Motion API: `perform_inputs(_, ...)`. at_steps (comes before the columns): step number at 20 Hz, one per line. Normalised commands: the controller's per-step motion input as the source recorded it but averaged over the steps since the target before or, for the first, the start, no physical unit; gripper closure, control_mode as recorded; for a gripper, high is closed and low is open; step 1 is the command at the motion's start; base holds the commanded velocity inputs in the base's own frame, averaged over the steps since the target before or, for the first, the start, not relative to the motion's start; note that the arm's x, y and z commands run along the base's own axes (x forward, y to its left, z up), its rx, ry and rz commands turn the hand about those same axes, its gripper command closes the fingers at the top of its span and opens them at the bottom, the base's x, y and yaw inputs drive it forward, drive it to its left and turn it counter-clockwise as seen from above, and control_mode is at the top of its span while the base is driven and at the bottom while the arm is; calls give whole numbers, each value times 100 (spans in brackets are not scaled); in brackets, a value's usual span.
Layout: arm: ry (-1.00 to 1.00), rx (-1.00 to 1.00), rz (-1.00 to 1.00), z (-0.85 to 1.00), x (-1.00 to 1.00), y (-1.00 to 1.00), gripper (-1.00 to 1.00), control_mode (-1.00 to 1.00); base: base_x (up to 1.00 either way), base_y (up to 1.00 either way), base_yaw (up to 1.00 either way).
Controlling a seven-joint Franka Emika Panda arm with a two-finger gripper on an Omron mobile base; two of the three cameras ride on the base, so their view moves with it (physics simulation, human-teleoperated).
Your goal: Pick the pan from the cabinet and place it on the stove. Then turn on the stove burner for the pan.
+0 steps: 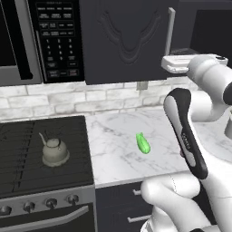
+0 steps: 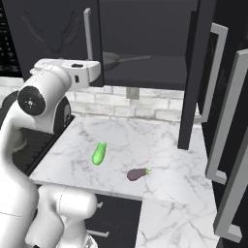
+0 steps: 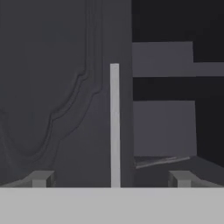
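While my hand (image 3: 111,178) sits wide open with nothing between its fingertips (image 3: 41,178), I see it level with the closed left door of the cabinet (image 2: 53,34), lined up on that door's silver bar handle (image 3: 114,124). Beyond it, the right door stands open, and the pan (image 2: 110,60) lies on the shelf inside, its handle pointing right. Below, a green vegetable (image 2: 99,153) and an eggplant (image 2: 137,173) lie on the marble desk (image 2: 164,145). A kettle (image 1: 54,150) stands on the stove (image 1: 27,140).
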Motion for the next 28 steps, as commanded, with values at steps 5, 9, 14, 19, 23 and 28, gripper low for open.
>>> perform_inputs(5, -8, 0, 0, 0, 48, 0, -100, -100, 0, 0, 0)
perform_inputs(9, -8, 0, 0, 0, 43, -1, -100, -100, 0, 0, 0)
perform_inputs(14, -7, 0, 0, 0, 44, -2, -100, -100, 0, 0, 0)
perform_inputs(19, -4, 0, 0, 0, 40, 0, -100, -100, 0, 0, 0)
perform_inputs(23, -3, 2, 0, 0, 31, 0, -100, -100, 0, 0, 0)
perform_inputs(28, -2, 2, 1, 0, 28, 0, -100, -100, 0, 0, 0)
